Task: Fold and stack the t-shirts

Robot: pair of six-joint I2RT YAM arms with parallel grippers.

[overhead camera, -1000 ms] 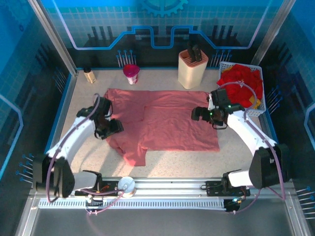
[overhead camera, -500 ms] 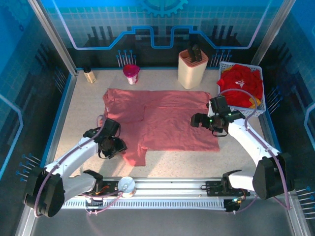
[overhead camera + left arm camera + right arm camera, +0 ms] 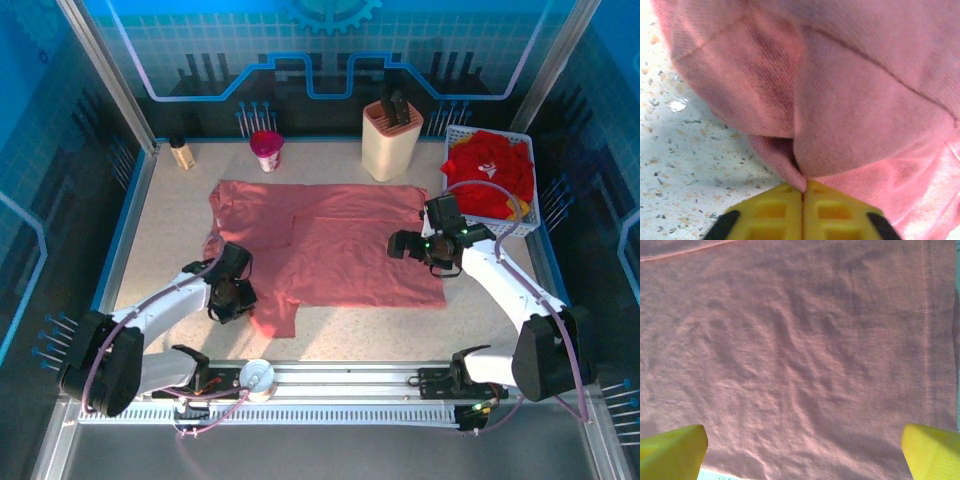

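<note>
Left wrist: t-shirt edge inside end effector

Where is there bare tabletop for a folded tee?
Bare: the near strip between the pink t-shirt and the front rail, and the left strip beside it. Crowded: the back edge, with bottle, cup, knife block and basket.

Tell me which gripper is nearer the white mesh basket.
Right. The right gripper hangs over the pink t-shirt's right side, just left of the basket; the left gripper sits across the table, shut on that shirt's near-left edge.
</note>
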